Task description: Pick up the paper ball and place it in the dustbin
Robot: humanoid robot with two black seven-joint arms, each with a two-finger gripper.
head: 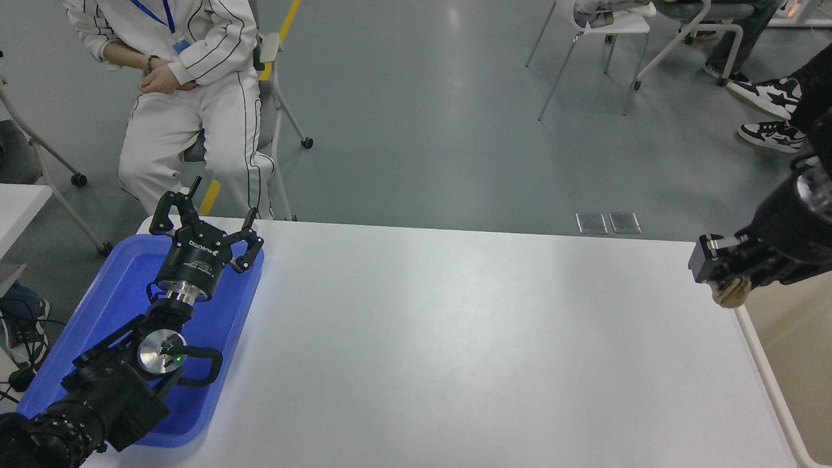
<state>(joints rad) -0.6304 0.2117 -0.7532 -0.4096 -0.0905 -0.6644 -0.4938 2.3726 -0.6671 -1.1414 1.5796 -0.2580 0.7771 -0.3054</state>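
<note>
- the grey glossy floor [422, 117] fills the top of the view, with a yellow line and white chairs on it.
- a smooth white desk [455, 338] spreads across the middle.
- the dustbin [796, 364] sits at the desk's right edge: beige, smooth tan inside, rounded off-white rim.
- a person in white striped clothes [188, 97] sits at the far left.
- a shallow blue plastic tray [117, 305] lies on the desk's left side.
- the left gripper [207, 224] is parked over the tray, jaws spread open.
- the right gripper [725, 276] hangs at the bin's near rim, jaws clamped on the paper ball.
- the paper ball [732, 292] is tan, creased, lumpy, partly hidden.
</note>
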